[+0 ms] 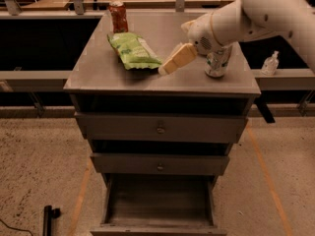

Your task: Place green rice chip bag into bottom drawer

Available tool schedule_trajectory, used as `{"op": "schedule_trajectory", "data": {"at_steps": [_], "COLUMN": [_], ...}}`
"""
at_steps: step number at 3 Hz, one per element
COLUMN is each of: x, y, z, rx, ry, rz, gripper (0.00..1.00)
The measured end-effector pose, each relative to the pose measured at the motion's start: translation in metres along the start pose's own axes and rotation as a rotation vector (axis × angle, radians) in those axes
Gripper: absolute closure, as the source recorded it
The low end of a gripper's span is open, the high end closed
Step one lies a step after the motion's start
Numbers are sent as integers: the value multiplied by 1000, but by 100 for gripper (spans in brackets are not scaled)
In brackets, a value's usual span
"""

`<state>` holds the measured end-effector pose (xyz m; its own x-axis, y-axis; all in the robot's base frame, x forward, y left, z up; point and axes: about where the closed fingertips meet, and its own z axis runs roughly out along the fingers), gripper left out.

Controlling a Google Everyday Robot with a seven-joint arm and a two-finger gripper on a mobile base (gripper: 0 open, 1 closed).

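White arm [256,14] extended; tool [166,70] tilted downward at centre.

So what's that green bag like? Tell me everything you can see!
The green bag is a crinkly, light-green snack pouch with white and darker green print, puffy like a pillow. It lies flat on the grey cabinet top, left of the middle, just in front of a red can. The pincer is right beside its near right corner; whether it touches is hard to tell.
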<state>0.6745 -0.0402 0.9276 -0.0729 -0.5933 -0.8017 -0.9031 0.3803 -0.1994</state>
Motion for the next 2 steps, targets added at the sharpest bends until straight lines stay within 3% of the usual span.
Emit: {"op": "schedule_trajectory", "data": {"at_steps": [2], "x": [-22], "y": [-10], "z": [99], "rx": [-11], "ry": [-20], "rz": [93], "gripper": [0]}}
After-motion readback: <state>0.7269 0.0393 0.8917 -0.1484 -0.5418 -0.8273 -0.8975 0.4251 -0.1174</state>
